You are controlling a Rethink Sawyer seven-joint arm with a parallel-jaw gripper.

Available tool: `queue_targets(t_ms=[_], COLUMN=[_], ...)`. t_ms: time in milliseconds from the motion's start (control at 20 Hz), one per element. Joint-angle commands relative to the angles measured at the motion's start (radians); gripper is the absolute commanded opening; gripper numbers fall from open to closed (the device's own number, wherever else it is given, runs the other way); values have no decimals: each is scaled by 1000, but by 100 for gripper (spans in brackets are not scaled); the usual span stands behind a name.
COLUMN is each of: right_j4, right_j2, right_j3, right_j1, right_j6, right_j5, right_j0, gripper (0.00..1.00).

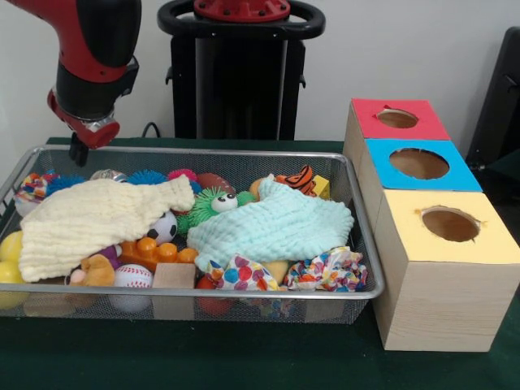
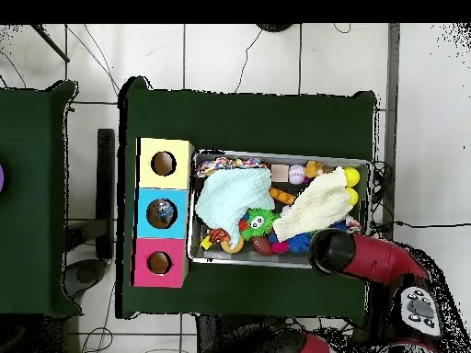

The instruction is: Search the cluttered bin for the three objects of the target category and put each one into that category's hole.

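The silver wire-mesh bin (image 1: pixel 364 236) sits left of three boxes and is full of toys. A pale yellow cloth (image 1: pixel 97 215) and a light teal cloth (image 1: pixel 272 227) cover much of the pile. A green fuzzy toy with eyes (image 1: pixel 215 203), a soccer ball (image 1: pixel 165 227), a baseball (image 1: pixel 132 276), a wooden block (image 1: pixel 174 276) and a striped tiger toy (image 1: pixel 299 177) show between them. My gripper (image 1: pixel 79 150) hangs just above the bin's far left rim, holding nothing that I can see. In the overhead view my red arm (image 2: pixel 336 250) covers the gripper at the bin's (image 2: pixel 281 263) near right corner.
Three wooden boxes stand in a row beside the bin, each with a round hole: red top (image 1: pixel 398 119), blue top (image 1: pixel 418 163), yellow top (image 1: pixel 449 223). In the overhead view they are yellow (image 2: pixel 164 163), blue (image 2: pixel 162 212) and red (image 2: pixel 159 263). Yellow balls (image 1: pixel 10 248) lie at the bin's left end.
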Motion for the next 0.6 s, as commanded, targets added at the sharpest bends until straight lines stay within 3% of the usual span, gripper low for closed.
queue_targets(t_ms=[50,600], right_j4=[-41,-14], right_j2=[17,34], right_j3=[-51,-77], right_j1=[99,197], right_j6=[64,96], right_j5=[-39,-198], right_j0=[-10,-51], gripper=[0,0])
